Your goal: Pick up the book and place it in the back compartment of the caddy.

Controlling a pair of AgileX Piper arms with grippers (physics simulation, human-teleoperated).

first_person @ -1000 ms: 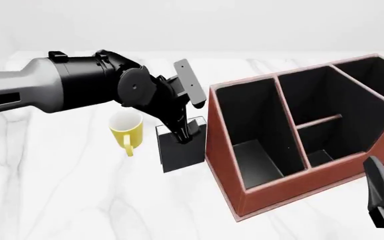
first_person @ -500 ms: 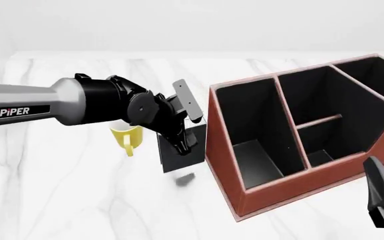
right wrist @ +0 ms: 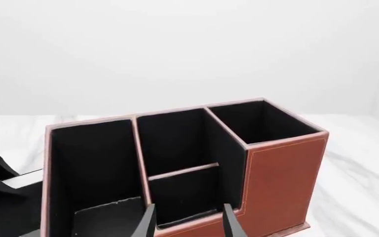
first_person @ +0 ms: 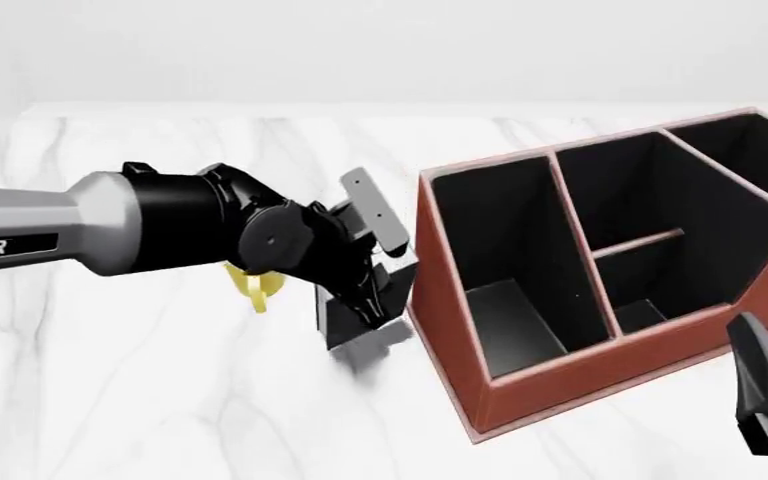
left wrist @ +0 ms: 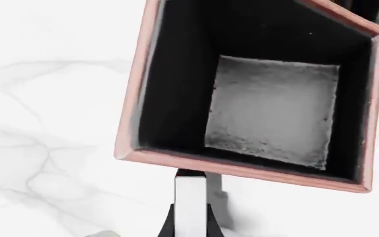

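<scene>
Left gripper (first_person: pixel 373 283) is clamped on the book (first_person: pixel 357 312), holding it by its upper edge. Book is tilted, lifted off the white marbled surface (first_person: pixel 157 400), with a shadow patch under it; it sits just left of the caddy (first_person: pixel 491 400), close to the caddy's left wall. Left wrist view shows the book's white page edge (left wrist: pixel 190 205) between the jaws, just short of the caddy rim (left wrist: pixel 242 170) and the long left cell. Yellow mug (first_person: pixel 256 287) is mostly hidden behind the left arm, left of the book. Front compartment (first_person: pixel 640 316) lies near the caddy's near wall, under the short cross divider. Right gripper (right wrist: pixel 188 222) hangs near the caddy's near-right corner, fingers parted, holding nothing.
</scene>
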